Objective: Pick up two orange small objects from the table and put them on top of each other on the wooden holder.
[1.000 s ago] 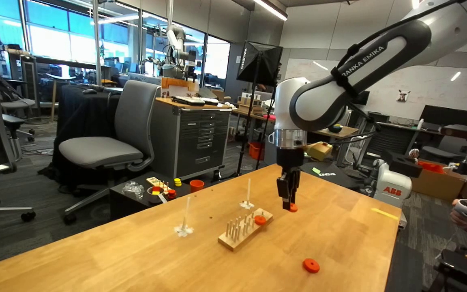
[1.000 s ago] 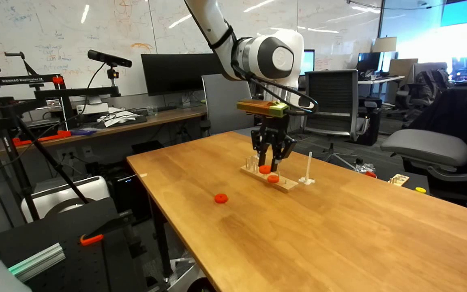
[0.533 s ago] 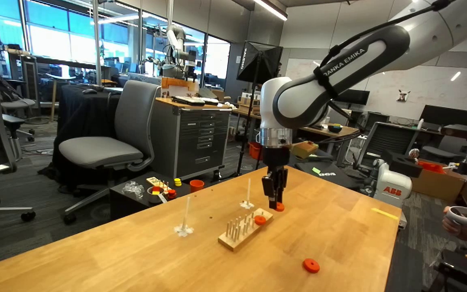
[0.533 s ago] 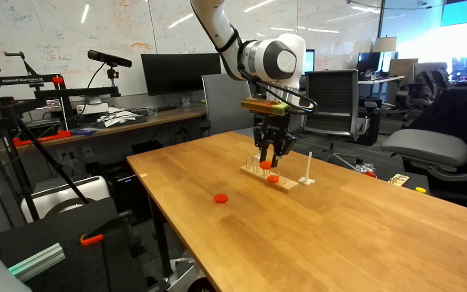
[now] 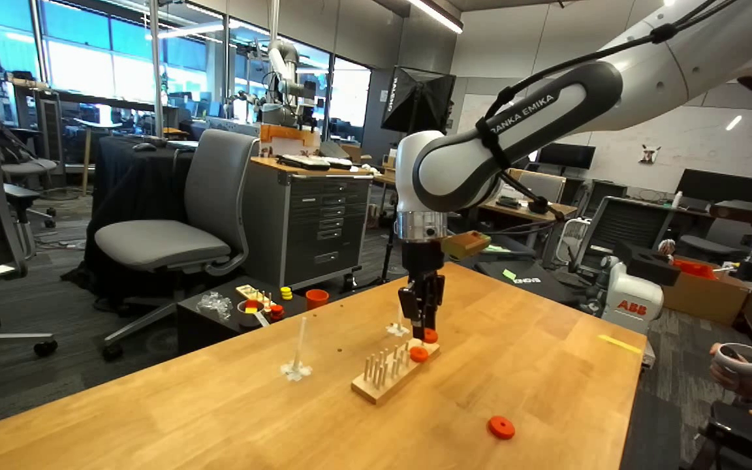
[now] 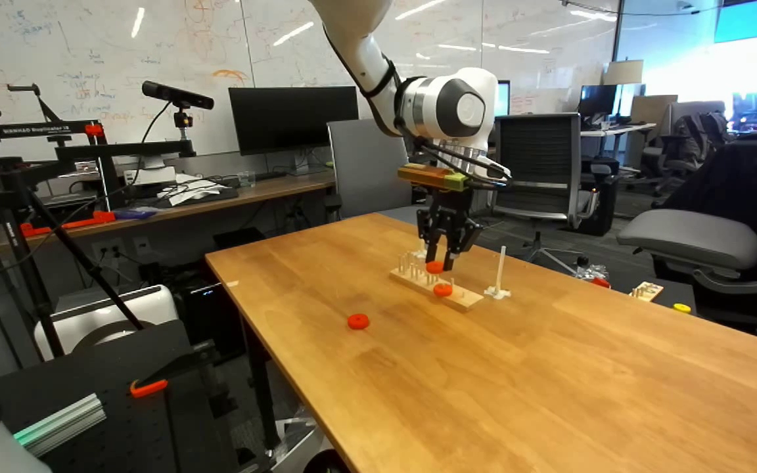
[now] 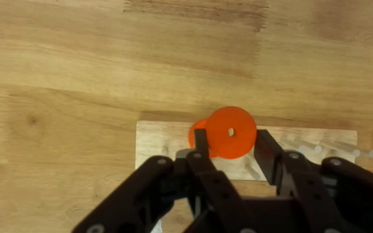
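Hanging above the pale pegged wooden holder (image 7: pixel 152 136) is a flat round orange disc (image 7: pixel 231 145), pinched by the black gripper (image 7: pixel 231 134). A second orange disc (image 6: pixel 443 290) sits on the holder, mostly hidden in the wrist view. A third orange disc (image 5: pixel 501 428) lies on the blond wood table (image 5: pixel 252 418), well away from the holder. Near the holder, the gripper partly hides a thin pale rod (image 5: pixel 400 318).

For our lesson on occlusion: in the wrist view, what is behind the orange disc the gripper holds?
The wooden holder, with another orange disc partly visible on it; the held disc and a finger cover the rest, middle included.
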`<state>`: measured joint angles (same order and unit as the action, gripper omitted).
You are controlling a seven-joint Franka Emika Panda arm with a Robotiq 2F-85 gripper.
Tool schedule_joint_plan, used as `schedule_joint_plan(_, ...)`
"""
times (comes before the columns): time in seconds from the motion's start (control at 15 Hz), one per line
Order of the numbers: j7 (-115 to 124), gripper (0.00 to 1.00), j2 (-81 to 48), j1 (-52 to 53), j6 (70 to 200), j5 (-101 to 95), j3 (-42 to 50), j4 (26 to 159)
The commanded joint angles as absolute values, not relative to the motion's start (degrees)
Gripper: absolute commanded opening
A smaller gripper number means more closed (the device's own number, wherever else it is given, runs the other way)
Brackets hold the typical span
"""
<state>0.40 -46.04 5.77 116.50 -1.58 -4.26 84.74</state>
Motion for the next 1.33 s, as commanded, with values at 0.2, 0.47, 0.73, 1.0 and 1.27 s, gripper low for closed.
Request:
schedule_joint_plan(0.2,2.47,0.16,-53.16,6.06,109.66,-0.58,-3.53,73.29)
schedule_joint_plan(0.47,2.45,0.16,-55.87,5.87,107.06,-0.42,-3.53,69.69)
schedule_joint_plan(0.73,2.26,0.16,-57.76,5.74,104.94,-0.34,-3.59,67.19)
schedule_joint_plan(1.0,2.20,0.16,-59.30,5.62,103.01,-0.24,-3.57,64.98)
schedule_joint_plan(1.27,2.25,0.16,-60.44,5.46,101.58,0.01,-3.52,62.99)
